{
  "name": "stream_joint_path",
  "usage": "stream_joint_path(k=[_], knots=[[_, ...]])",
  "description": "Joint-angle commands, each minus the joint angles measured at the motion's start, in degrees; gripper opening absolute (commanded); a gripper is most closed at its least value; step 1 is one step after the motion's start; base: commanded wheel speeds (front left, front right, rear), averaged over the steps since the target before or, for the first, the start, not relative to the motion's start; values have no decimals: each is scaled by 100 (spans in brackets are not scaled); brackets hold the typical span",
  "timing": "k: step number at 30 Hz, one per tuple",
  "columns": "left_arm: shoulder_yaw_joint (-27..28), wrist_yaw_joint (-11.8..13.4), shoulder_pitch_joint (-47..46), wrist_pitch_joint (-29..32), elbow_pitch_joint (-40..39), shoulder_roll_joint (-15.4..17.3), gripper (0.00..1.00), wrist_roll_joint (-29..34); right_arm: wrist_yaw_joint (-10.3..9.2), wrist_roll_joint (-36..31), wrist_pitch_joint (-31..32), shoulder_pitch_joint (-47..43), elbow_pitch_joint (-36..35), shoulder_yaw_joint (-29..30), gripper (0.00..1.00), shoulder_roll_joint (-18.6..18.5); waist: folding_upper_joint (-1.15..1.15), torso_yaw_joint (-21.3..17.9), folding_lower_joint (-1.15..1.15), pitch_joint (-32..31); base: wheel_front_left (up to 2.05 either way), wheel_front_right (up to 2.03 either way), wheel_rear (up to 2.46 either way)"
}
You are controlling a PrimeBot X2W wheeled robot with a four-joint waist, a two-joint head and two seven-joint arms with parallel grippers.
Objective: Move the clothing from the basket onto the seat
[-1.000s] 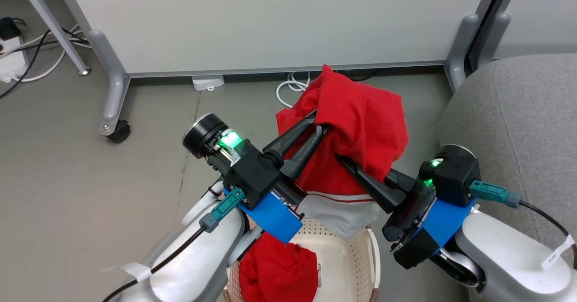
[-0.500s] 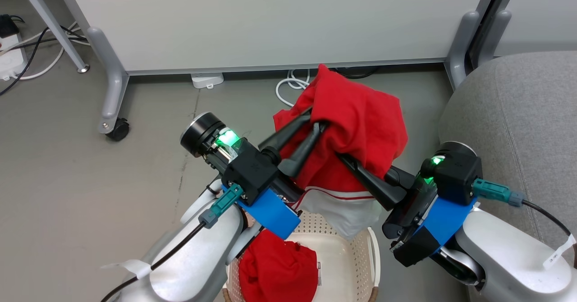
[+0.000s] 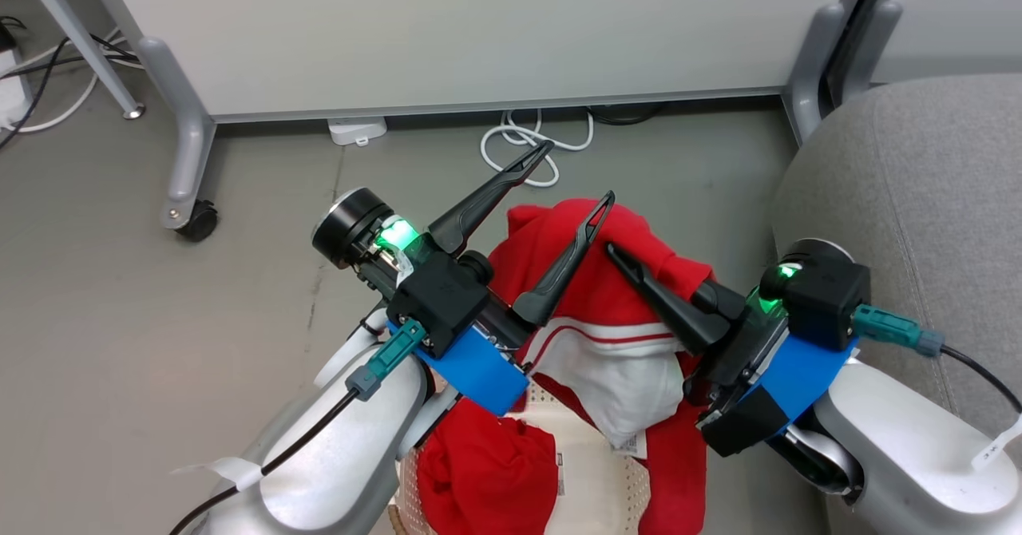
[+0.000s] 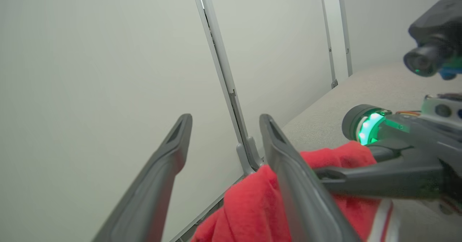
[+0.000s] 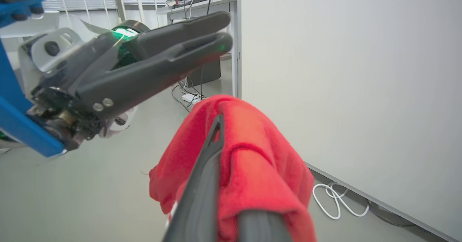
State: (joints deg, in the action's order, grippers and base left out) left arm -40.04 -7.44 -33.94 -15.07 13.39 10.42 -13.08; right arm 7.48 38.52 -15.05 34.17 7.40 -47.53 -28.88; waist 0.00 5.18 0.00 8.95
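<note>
The left gripper (image 3: 579, 170) is holding its jaws released and empty, the right gripper (image 3: 627, 249) is clenching a red garment (image 3: 607, 295) drooping over the basket (image 3: 591, 471), another garment (image 3: 487, 479) is lying inside at nine o'clock, and the seat (image 3: 918, 184) is standing at three o'clock.

One bright red white-trimmed fabric garment (image 3: 639, 279) hangs crumpled above the cream perforated plastic basket (image 3: 595, 483). A second red garment (image 3: 479, 479) lies bunched inside it. The light grey upholstered seat (image 3: 918, 184) is at two o'clock.
</note>
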Motion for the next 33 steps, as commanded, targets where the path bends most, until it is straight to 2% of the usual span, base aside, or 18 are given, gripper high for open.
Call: stream_joint_path(k=[1,11,24,33], knots=[[17,-3,-91,-16,-19,16,100,25,3,-15,-20,-86,13,65,0,37,0,-51,0,45,0,0,0],[-126,-3,-147,-16,-88,66,100,82,3,-454,-20,-508,2,1223,0,324,0,-697,0,512,0,0,0],[-714,-3,-399,-16,-51,101,100,33,3,-948,-21,-1303,-228,2912,0,744,0,-1627,0,1002,0,0,0],[-850,-3,-459,-16,-9,150,100,-10,3,-1094,-21,-1601,-378,3350,0,985,0,-2110,0,1047,0,0,0]])
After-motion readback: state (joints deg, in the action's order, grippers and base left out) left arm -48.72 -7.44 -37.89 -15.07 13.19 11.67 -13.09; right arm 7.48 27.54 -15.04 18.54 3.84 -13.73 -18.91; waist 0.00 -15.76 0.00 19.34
